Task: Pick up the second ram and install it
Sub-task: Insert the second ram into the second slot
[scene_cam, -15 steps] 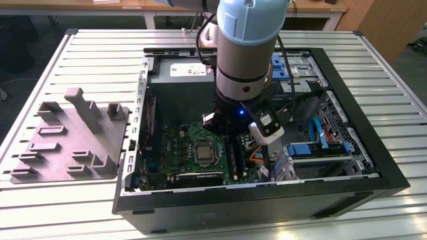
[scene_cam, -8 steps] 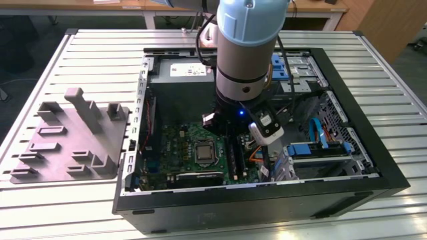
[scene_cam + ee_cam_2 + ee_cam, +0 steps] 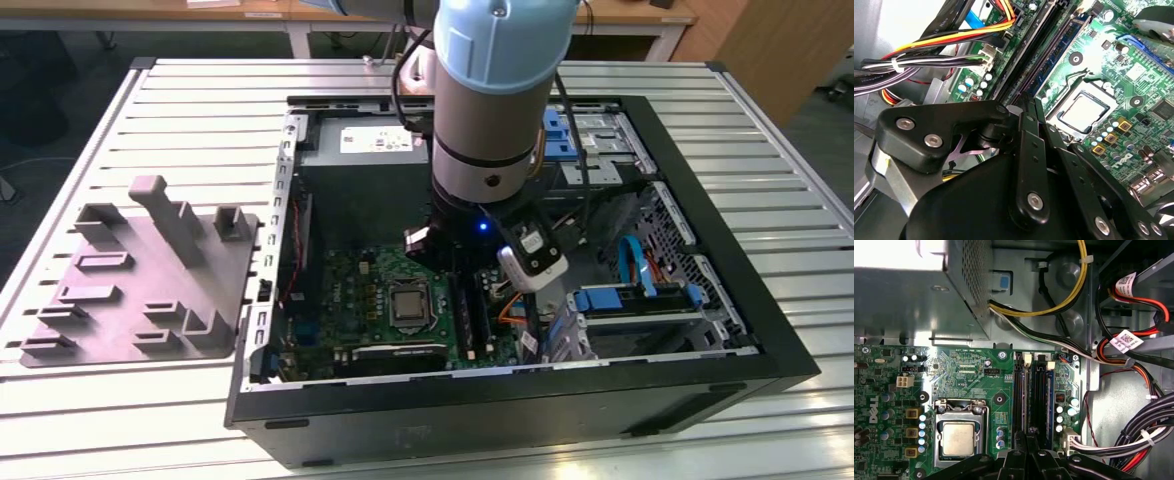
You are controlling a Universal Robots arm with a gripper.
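My tool (image 3: 1027, 100) sits low in the case (image 3: 467, 415), fingers closed together on nothing I can see, its tips just by the second ram (image 3: 1056, 52), which I judge already stands in the slot nearest the processor (image 3: 1085, 111); whether it is latched I cannot tell.

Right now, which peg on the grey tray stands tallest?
The broad peg at the tray's far end in the exterior view; every other peg is shorter.

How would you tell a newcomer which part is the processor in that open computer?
Start at the open black computer case on the slatted table; its floor is a green circuit board. Near the board's middle sits the processor, a flat silver square in a metal frame, unlike the long black slots beside it.
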